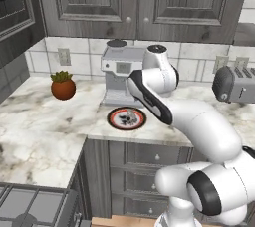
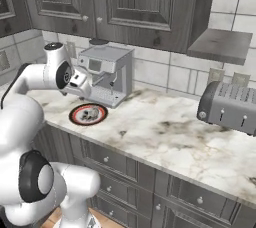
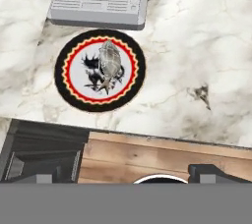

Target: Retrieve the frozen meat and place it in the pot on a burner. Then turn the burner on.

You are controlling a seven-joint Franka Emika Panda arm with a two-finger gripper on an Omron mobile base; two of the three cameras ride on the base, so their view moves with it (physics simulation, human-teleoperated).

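Observation:
A round plate with a black and red rim lies near the counter's front edge, just before the coffee machine; it shows too in the left base view and the right base view. On it rests a pale grey-brown lump that looks like the frozen meat. My gripper hovers above the counter edge in front of the plate, jaws wide open and holding nothing; its hand hangs beside the coffee machine. Burner grates show at the lower left. The pot is out of view.
A silver coffee machine stands right behind the plate. A toaster sits further right, a potted plant to the left. Dark cabinets hang above, drawers run below the marble counter.

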